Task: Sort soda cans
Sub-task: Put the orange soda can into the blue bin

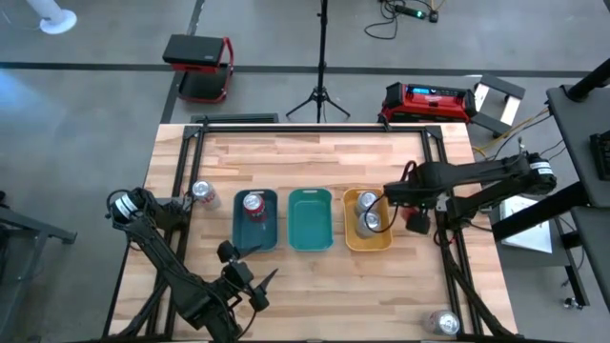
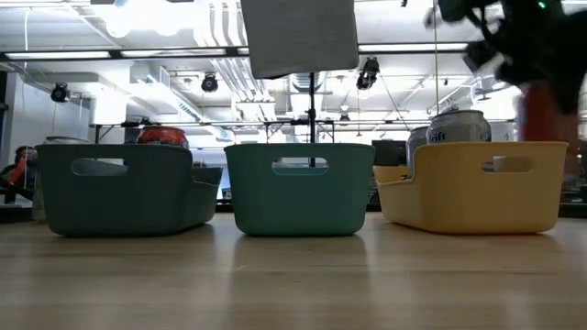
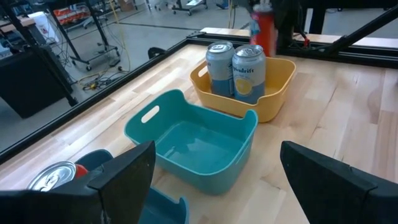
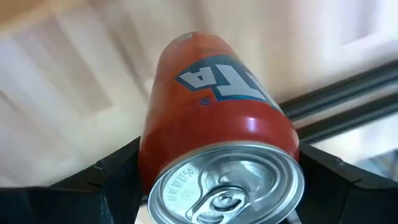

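Right gripper (image 1: 416, 221) clamps a red can (image 4: 214, 140) — at 3 o'clock of the yellow tray (image 1: 353, 238).
Left gripper (image 1: 250, 282) gapes open — at 6 o'clock of the counter (image 1: 315, 152).

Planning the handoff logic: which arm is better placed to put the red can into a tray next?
Right. Its tool is shut on the red can, just beside the yellow tray. The left tool is open and empty, near the table's front edge.

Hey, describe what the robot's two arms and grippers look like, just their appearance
Both arms are dark, nearly black, built of slim jointed links with light grey bands at the base joints and thin black cables alongside. The left gripper and right gripper each have two flat, matte black angular fingers. No markings are readable.
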`<state>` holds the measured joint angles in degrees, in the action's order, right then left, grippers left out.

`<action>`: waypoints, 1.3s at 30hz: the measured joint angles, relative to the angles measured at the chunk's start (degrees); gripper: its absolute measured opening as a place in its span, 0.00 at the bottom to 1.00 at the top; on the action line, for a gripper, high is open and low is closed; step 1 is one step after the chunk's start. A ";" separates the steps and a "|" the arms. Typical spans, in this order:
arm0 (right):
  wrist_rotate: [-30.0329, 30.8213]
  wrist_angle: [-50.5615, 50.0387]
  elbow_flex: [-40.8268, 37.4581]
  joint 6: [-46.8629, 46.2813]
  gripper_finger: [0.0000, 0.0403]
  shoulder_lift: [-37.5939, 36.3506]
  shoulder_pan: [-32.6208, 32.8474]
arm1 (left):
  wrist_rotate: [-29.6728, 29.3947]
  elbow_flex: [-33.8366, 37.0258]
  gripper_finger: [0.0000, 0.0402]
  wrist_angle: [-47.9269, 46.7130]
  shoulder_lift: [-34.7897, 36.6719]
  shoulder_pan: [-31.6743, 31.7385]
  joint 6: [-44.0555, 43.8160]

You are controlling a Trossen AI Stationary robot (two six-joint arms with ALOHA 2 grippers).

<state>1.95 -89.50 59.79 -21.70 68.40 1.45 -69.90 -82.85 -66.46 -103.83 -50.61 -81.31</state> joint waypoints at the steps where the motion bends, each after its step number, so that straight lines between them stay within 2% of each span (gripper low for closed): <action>1: 2.06 -0.29 1.85 -0.22 0.77 -0.02 0.00 | -0.01 0.00 0.82 0.00 0.00 0.00 -0.01; 4: 6.84 0.35 7.30 -0.59 0.76 -1.08 -0.15 | 0.01 0.00 0.82 -0.01 0.00 0.00 -0.09; 12: 27.84 -0.50 21.88 -1.06 0.77 -0.74 -2.17 | 0.36 -0.02 0.82 -0.04 0.01 -0.02 -0.17; 16: 33.91 1.20 26.22 -1.53 0.76 1.16 -2.84 | 0.38 -0.02 0.82 -0.10 0.02 -0.02 -0.17; 19: 33.03 5.68 27.48 -0.23 0.76 2.70 -2.76 | 0.41 -0.02 0.82 -0.13 0.04 -0.02 -0.17; 27: 24.89 17.26 29.41 8.39 0.76 11.67 -2.48 | 2.61 -0.02 0.82 -0.43 0.07 -0.02 0.09; 39: 16.03 19.81 48.99 17.84 0.77 32.29 1.99 | 14.22 -0.02 0.82 -5.04 2.80 -1.00 1.58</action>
<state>17.98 -69.69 108.78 -3.87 100.69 3.44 -55.68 -82.87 -71.50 -101.03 -51.61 -79.72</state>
